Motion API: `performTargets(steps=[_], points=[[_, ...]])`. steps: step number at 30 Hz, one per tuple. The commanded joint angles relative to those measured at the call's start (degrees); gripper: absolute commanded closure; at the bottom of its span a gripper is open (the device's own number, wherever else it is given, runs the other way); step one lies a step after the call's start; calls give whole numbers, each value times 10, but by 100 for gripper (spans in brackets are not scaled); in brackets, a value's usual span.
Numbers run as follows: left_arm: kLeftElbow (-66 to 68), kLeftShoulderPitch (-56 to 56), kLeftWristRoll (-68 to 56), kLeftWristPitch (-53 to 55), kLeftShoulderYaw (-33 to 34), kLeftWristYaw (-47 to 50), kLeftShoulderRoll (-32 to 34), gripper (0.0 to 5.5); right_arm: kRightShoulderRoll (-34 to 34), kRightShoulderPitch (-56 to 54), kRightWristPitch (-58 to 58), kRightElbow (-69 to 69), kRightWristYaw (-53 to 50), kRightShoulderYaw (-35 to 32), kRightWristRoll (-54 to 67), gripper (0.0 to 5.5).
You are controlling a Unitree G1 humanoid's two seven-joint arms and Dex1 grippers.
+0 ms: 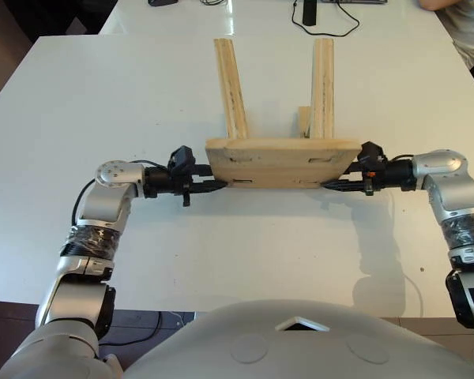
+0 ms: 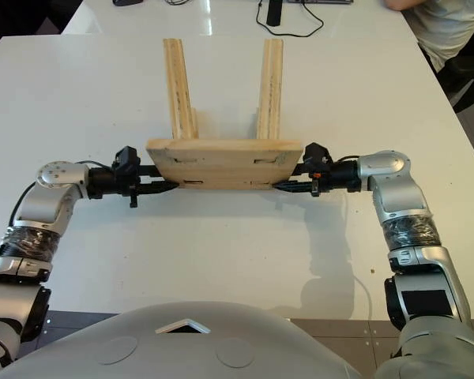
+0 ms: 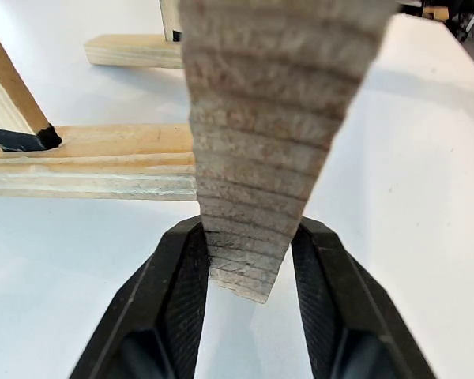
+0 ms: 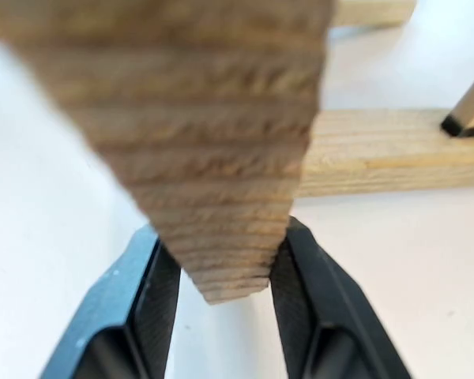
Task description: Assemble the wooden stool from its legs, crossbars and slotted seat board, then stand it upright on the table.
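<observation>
Both ends of seat board (image 1: 280, 160) in left tool (image 1: 218, 185), right tool (image 1: 330, 185); cable (image 1: 299, 27) beyond.

My forearms point inward toward each other, elbows bent. My left gripper (image 1: 219, 186) and right gripper (image 1: 329, 185) each pinch one end of the seat board (image 1: 283, 160).

Head stereo pair looks fwd & down over both arms at the white counter (image 1: 79, 118) from mid-distance; both eyes share one scene, seat board (image 1: 280, 160) centred. Wrist cams sit v. close behind left end effector (image 3: 249, 229) & right end effector (image 4: 221, 233), each facing a board end; legs (image 3: 87, 158) appear in all views
</observation>
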Motion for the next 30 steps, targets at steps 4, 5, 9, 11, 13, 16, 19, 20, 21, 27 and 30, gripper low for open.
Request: performTargets(steps=[4, 5, 9, 11, 13, 16, 19, 20, 21, 27, 30], points=[[-266, -14, -632, 203, 178, 436, -127, 403, 113, 45, 320, -318, -258, -128, 471, 399], [-287, -16, -687, 171, 167, 492, -143, 403, 132, 31, 313, -336, -321, -132, 546, 399], [-321, -60, -765, 84, 131, 621, -210, 397, 201, -30, 229, -360, -509, -122, 728, 398], [-300, -105, -777, 60, 135, 674, -241, 394, 243, -62, 194, -348, -586, -124, 754, 398], [-265, -149, -787, 49, 145, 728, -264, 392, 297, -113, 156, -311, -683, -137, 760, 398], [-232, -175, -768, 68, 141, 791, -272, 396, 362, -184, 97, -249, -809, -175, 746, 399], [-179, -179, -747, 81, 136, 882, -305, 410, 394, -216, 75, -196, -899, -197, 696, 399], [-160, -180, -742, 82, 136, 910, -318, 412, 403, -220, 69, -172, -931, -201, 676, 399], [-148, -181, -738, 80, 137, 932, -329, 414, 412, -222, 63, -152, -958, -206, 663, 399], [-104, -186, -709, 50, 156, 1048, -387, 418, 441, -221, 42, -91, -1089, -220, 579, 414], [-69, -182, -678, 32, 178, 1089, -398, 422, 449, -192, 50, -71, -1143, -206, 524, 415]])
